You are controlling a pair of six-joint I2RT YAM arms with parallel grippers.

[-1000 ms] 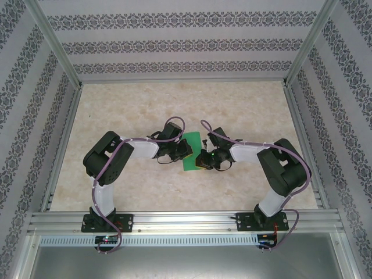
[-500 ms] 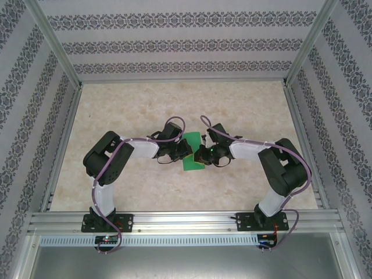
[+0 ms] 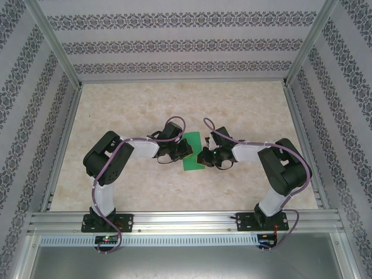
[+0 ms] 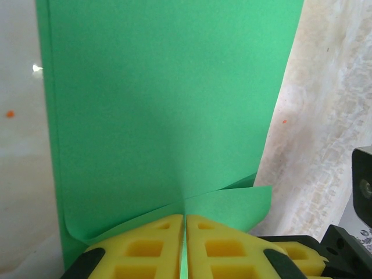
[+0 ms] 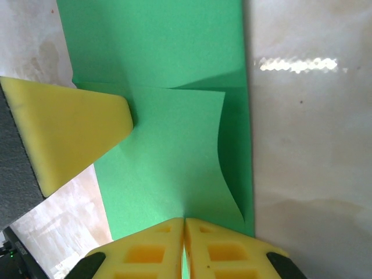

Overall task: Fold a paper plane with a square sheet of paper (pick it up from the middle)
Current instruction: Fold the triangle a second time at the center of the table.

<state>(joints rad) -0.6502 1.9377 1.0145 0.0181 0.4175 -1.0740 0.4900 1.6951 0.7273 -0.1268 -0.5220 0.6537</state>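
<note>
Jaws closed, your left gripper (image 4: 185, 220) and right gripper (image 5: 184, 222) each pinch an opposite side of the partly folded green paper (image 3: 192, 145) on the table (image 3: 145, 104).

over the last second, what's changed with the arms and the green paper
The right fingers shifted a little toward the far side along the right edge of the thin bright green square sheet of paper, and the wrist turned slightly. Nothing was taken hold of or let go. The left fingers stayed shut on the sheet's left edge, the right ones stayed shut on theirs, and the sheet kept its place.
</note>
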